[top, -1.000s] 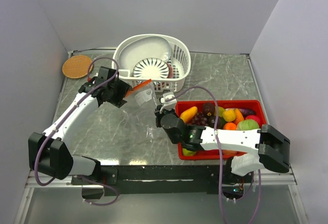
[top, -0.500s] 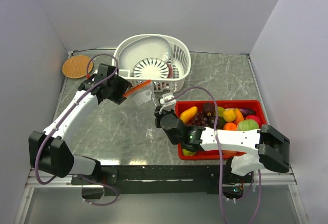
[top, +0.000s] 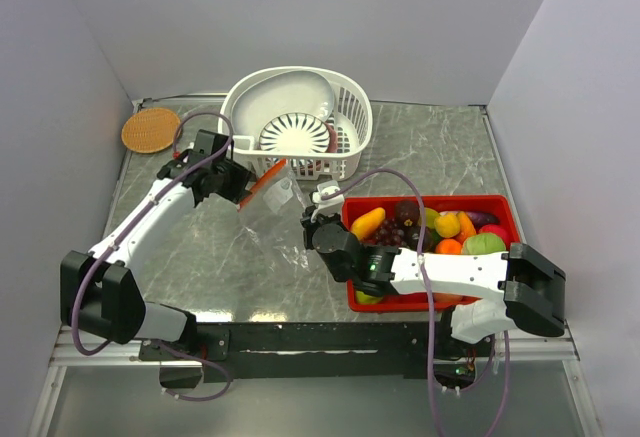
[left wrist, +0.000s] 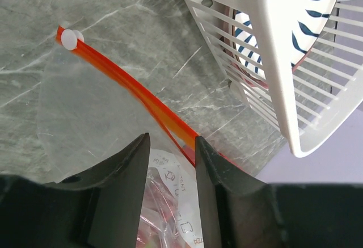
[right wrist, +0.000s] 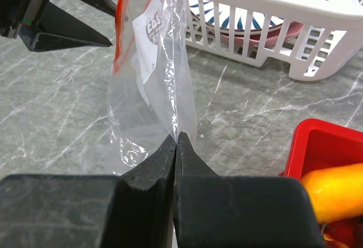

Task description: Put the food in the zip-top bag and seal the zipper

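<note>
Firmly, right gripper pinching zip-top bag edge, left gripper part-open astride zipper.

Left arm is stretched forward, left gripper angled down, jaws held partly apart. Right arm is folded leftward and low, right gripper pinched tight on zip-top bag.

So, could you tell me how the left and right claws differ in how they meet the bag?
The left claw stands parted, astride the zipper; the right claw is pinched shut. The left is at the mouth, the right on the clear edge. Both meet the zip-top bag.
</note>
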Robot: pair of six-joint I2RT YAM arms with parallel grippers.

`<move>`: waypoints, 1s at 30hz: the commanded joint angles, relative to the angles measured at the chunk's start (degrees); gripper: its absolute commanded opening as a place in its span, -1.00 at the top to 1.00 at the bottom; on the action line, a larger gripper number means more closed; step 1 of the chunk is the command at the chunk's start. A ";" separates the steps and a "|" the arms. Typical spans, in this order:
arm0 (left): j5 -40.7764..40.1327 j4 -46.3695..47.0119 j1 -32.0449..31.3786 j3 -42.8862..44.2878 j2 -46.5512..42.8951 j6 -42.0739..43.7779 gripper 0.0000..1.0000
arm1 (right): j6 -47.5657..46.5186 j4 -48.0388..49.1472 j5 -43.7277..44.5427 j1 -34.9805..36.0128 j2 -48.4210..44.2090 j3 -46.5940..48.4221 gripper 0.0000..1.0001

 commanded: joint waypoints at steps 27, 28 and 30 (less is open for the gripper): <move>4.38 2.93 -0.24 3.08 1.64 -2.40 0.64 | -1.48 4.67 2.96 1.57 0.95 0.13 1.00; 4.38 3.28 -0.24 2.99 1.55 -2.22 0.84 | -1.31 4.66 3.05 1.65 0.69 -0.05 1.00; 4.64 3.90 -0.24 2.55 1.46 -1.17 0.98 | -1.22 4.58 2.61 1.66 0.43 -0.23 1.00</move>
